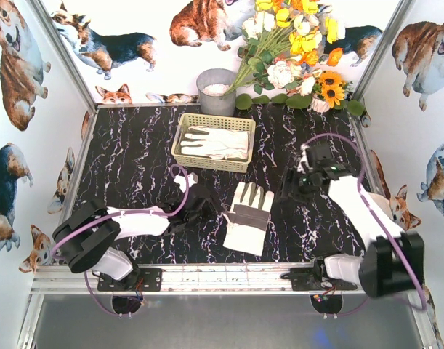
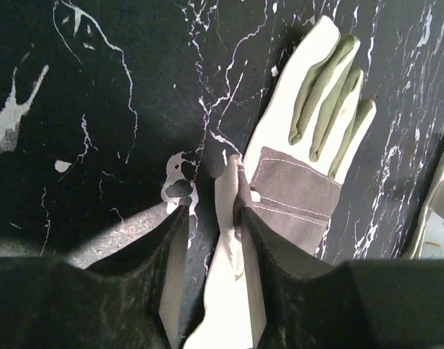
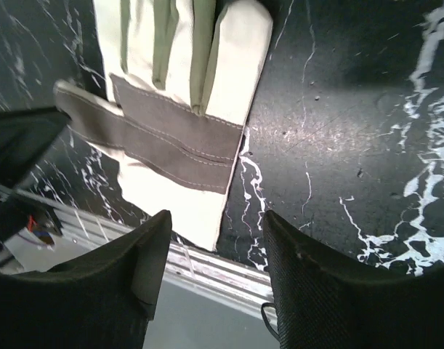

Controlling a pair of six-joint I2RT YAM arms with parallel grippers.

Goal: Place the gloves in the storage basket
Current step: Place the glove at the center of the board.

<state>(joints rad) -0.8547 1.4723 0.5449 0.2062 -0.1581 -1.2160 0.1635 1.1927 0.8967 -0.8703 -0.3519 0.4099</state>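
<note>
Left wrist shows my left fingers slightly spread astride a fold of the glove at the near edge of the bench; right fingers spread, empty. Next, I reckon: pinch, lift toward the basket.

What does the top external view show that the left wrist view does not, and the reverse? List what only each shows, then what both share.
Only the top external view: the storage basket with gloves lying inside, the grey pot, the flowers and the right arm. Only the left wrist view: a raised fold of the loose glove standing between the parted fingers of the left gripper. Both: that glove lying palm up on the black marbled table.
</note>
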